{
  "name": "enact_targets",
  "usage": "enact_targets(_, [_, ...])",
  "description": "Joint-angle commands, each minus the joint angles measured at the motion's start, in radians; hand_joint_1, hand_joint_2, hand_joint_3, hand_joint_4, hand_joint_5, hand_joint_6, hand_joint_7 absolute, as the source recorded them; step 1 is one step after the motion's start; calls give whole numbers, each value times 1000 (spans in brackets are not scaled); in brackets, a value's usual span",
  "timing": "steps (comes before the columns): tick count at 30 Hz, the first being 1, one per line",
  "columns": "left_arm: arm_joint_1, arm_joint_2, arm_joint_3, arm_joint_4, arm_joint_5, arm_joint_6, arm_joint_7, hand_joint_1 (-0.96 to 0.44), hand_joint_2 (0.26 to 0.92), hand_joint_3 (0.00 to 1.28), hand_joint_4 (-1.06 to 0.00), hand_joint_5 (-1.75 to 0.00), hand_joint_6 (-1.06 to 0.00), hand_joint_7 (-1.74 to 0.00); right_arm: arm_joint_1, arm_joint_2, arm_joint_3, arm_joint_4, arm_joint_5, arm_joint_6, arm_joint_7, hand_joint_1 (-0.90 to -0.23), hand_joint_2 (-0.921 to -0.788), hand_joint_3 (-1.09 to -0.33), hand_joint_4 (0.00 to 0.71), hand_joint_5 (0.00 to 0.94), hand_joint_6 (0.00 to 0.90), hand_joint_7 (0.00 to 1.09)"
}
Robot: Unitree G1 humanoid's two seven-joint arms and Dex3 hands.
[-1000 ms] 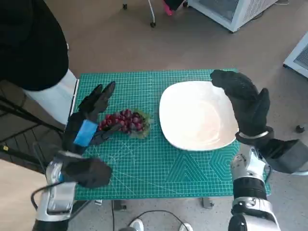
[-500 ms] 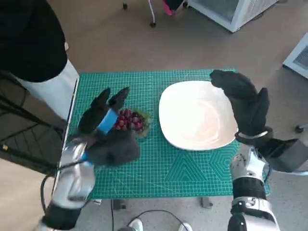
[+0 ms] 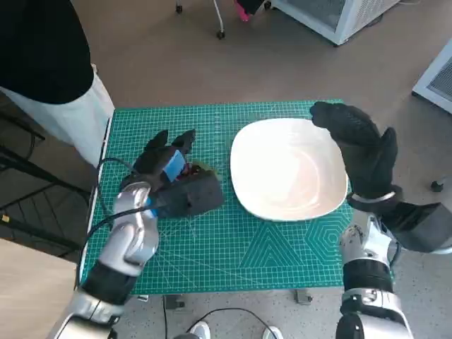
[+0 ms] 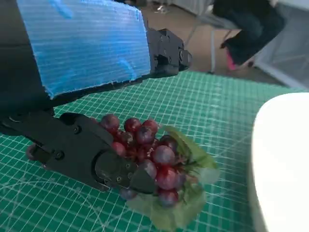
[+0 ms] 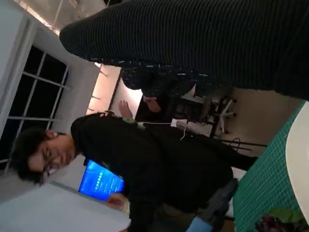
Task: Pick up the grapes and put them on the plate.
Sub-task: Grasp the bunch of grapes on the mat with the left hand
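Observation:
A bunch of dark red grapes (image 4: 153, 157) with green leaves lies on the green mat. My left hand (image 3: 167, 167) hovers right over it and hides nearly all of it in the head view. In the left wrist view the blue-taped back (image 4: 87, 43) sits above the bunch, and one black finger (image 4: 91, 154) lies against its side while the others spread over it. The grapes (image 5: 276, 223) also show small in the right wrist view. The white plate (image 3: 286, 169) lies empty to the right. My gloved right hand (image 3: 361, 148) hovers over the plate's right edge with fingers spread, holding nothing.
A green cutting mat (image 3: 247, 240) covers the small table. A person in black and white (image 3: 49, 63) stands close by the table's left side and also shows in the right wrist view (image 5: 145, 164). A white cabinet (image 3: 339, 14) stands on the floor beyond.
My left hand has swung in from the left and forward, and now covers the grapes that were plain to see before. The right hand and plate have stayed put.

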Motion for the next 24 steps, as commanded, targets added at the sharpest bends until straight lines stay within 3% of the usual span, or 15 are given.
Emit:
enact_targets(1, [-72, -10, -25, 127, -21, -37, 51, -461, 743, 1, 1, 1, -152, 0, 4, -2, -6, 17, 0, 13, 6, -605, -921, -580, 327, 0, 421, 1])
enact_targets(13, [-225, -45, -76, 471, -71, -132, 146, -443, 743, 0, 1, 1, -154, -1, 4, 2, -13, 10, 3, 22, 2, -620, -921, -545, 334, 3, 443, 11])
enact_targets(24, [-302, -65, -103, 681, -115, -184, 169, -416, 740, 0, 1, 1, -159, -3, 13, 1, -19, 6, 2, 8, 2, -619, -921, -538, 338, 3, 447, 11])
